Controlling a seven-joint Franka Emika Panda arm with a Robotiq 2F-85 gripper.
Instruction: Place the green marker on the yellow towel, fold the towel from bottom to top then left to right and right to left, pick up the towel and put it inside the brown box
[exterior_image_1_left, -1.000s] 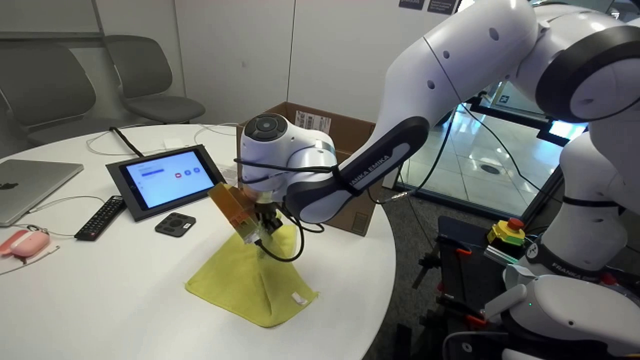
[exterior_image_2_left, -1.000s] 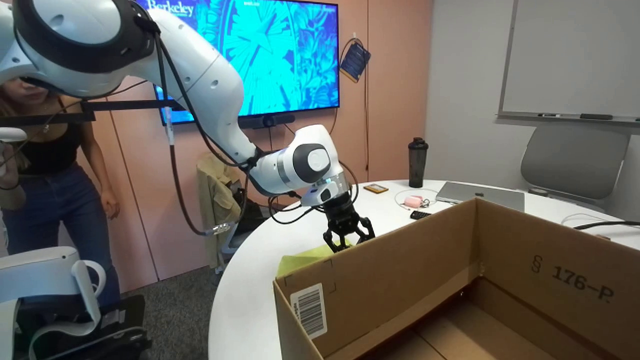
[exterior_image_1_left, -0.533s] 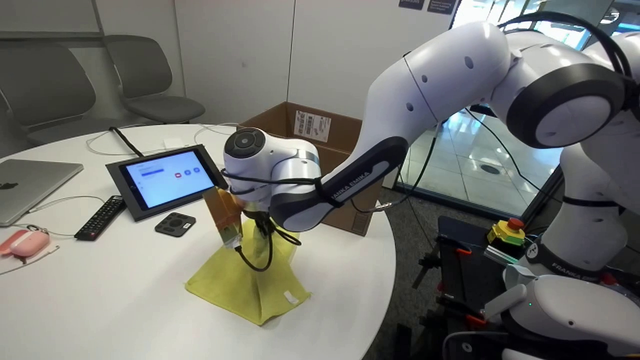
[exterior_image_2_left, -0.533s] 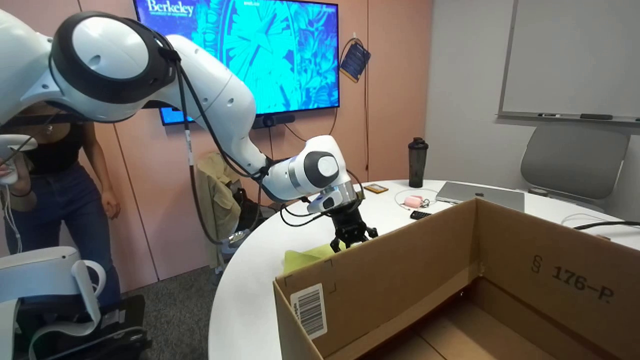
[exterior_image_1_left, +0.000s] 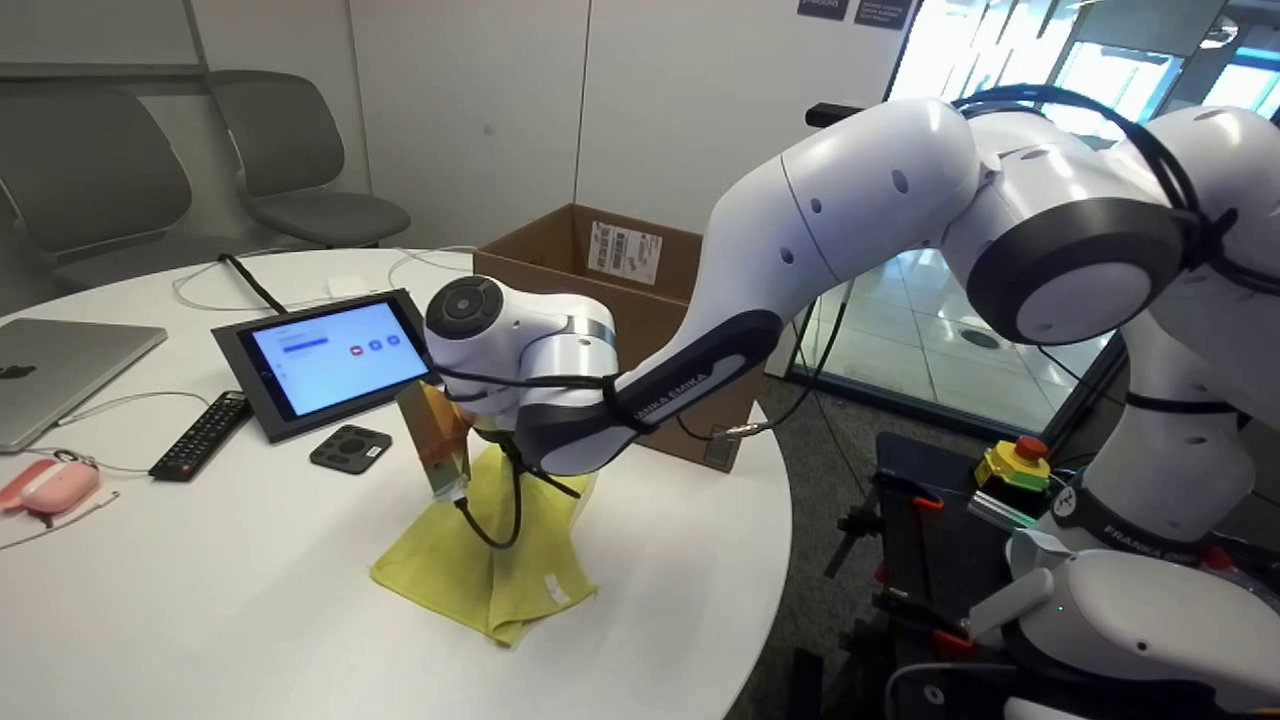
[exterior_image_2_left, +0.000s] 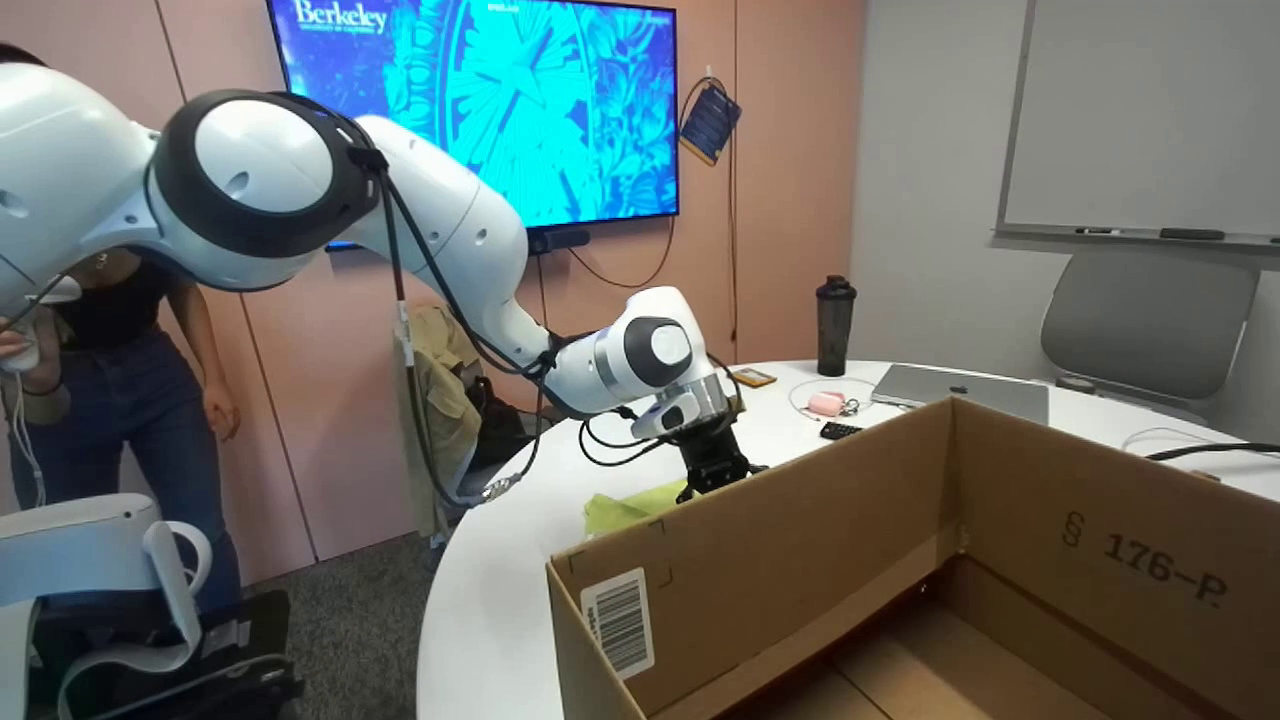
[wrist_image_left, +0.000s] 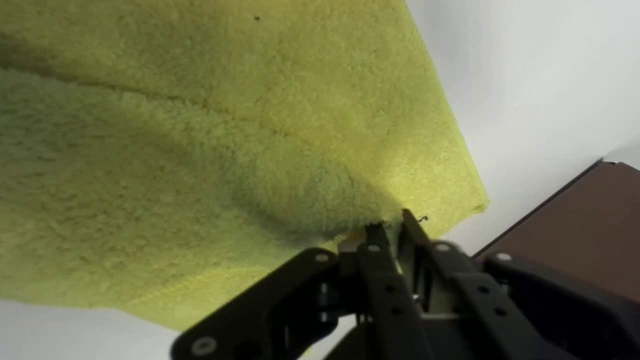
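Observation:
The yellow towel (exterior_image_1_left: 470, 580) lies on the white table, its near part roughly flat, with a crease and a white tag close to one corner. In the wrist view, a raised fold of the towel (wrist_image_left: 310, 195) runs into my gripper (wrist_image_left: 392, 220), whose fingers stand nearly together with cloth pinched between their tips. An open brown box (exterior_image_2_left: 800, 560) stands beside the towel; in the wrist view its dark side (wrist_image_left: 575, 230) shows at the right. The box wall covers the fingertips in an exterior view. No green marker shows; the folded cloth may hide it.
A tablet on a stand (exterior_image_1_left: 335, 350), a black puck (exterior_image_1_left: 350, 449), a remote (exterior_image_1_left: 200, 437), a pink case (exterior_image_1_left: 60, 488) and a laptop (exterior_image_1_left: 80, 375) sit on the table. A dark bottle (exterior_image_2_left: 835, 325) stands farther off. Thin cables cross the tabletop.
The arm has come lower and swung away from its base side. The towel's tagged corner has been drawn along with the gripper, leaving the cloth narrower and more creased.

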